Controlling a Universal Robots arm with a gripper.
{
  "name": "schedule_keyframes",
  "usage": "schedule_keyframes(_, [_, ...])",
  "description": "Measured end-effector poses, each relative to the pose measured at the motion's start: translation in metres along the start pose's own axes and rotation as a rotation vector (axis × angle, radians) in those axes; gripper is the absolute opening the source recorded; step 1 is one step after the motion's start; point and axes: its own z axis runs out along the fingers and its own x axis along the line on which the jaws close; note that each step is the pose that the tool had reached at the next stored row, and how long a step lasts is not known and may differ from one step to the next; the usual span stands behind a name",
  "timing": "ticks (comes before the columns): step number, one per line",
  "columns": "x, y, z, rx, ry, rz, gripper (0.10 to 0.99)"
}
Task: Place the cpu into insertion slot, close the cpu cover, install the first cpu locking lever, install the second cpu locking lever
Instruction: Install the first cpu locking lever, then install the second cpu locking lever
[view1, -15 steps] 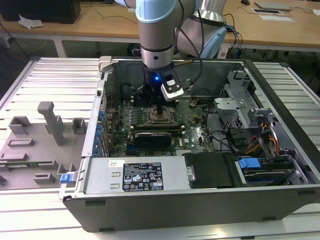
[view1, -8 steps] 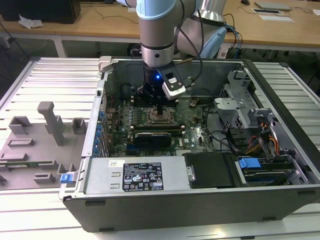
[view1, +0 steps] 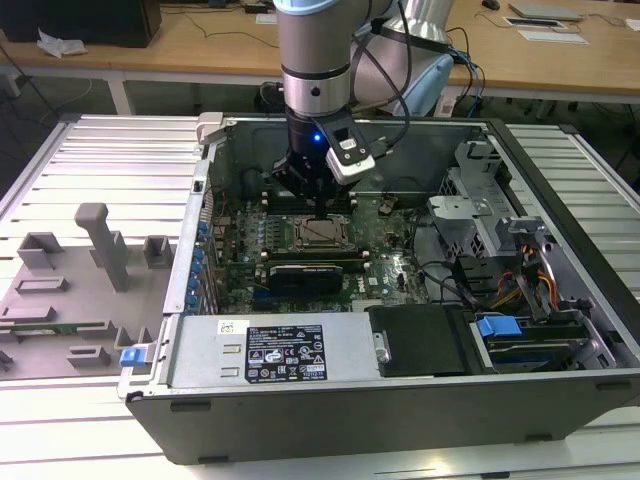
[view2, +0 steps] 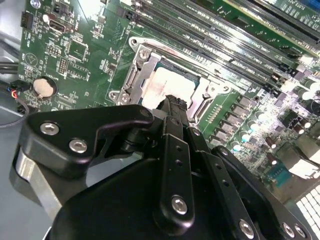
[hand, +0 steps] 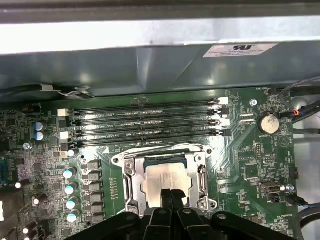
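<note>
The cpu (hand: 161, 179) lies flat in the insertion slot (view1: 318, 234) on the green board, its pale metal top (view2: 167, 84) showing. The silver cpu cover (hand: 202, 176) lies down around the chip, framing it through its window (view2: 131, 80). A thin wire lever (hand: 159, 149) runs along the socket's edge beside the memory slots; whether it is latched I cannot tell. My black gripper (hand: 170, 196) hovers just over the chip's near edge with its fingertips (view2: 176, 104) pressed together and nothing between them. In the exterior view the gripper (view1: 318, 207) hangs right above the socket.
Long black memory slots (hand: 145, 125) lie just behind the socket. The open case's metal walls (view1: 200, 190) surround the board, with a power supply (view1: 270, 352) in front, and drive bays and cables (view1: 520, 270) at the exterior view's right. A grey fixture tray (view1: 90, 270) sits outside.
</note>
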Motion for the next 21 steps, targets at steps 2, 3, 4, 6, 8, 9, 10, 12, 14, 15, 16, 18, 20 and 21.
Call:
schedule_keyframes(2, [0.0000,0.0000,0.0000,0.000,-0.0001,0.000,0.106])
schedule_keyframes(3, [0.0000,0.0000,-0.0001,0.000,0.0001,0.000,0.106])
schedule_keyframes(4, [0.0000,0.0000,-0.0001,0.000,0.0000,0.000,0.106])
schedule_keyframes(6, [0.0000,0.0000,-0.0002,0.000,0.0001,0.000,0.106])
schedule_keyframes(8, [0.0000,0.0000,-0.0002,0.000,0.0000,0.000,0.106])
schedule_keyframes(9, [0.0000,0.0000,-0.0003,0.000,0.0000,0.000,0.106])
schedule_keyframes(10, [0.0000,0.0000,-0.0003,0.000,0.0000,0.000,0.106])
schedule_keyframes(12, [0.0000,0.0000,-0.0003,0.000,0.0001,0.000,0.106])
schedule_keyframes(14, [0.0000,0.0000,-0.0004,0.000,0.0001,0.000,0.106])
schedule_keyframes(15, [0.0000,0.0000,-0.0005,0.000,0.0001,0.000,0.106])
schedule_keyframes(16, [0.0000,0.0000,-0.0005,0.000,0.0000,0.000,0.106])
schedule_keyframes(18, [-0.0002,-0.0031,-0.0005,0.000,0.0001,0.000,0.106])
schedule_keyframes(20, [-0.0007,-0.0092,-0.0005,0.000,0.0001,0.000,0.106])
schedule_keyframes(21, [-0.0008,-0.0109,-0.0005,0.000,0.0001,0.000,0.106])
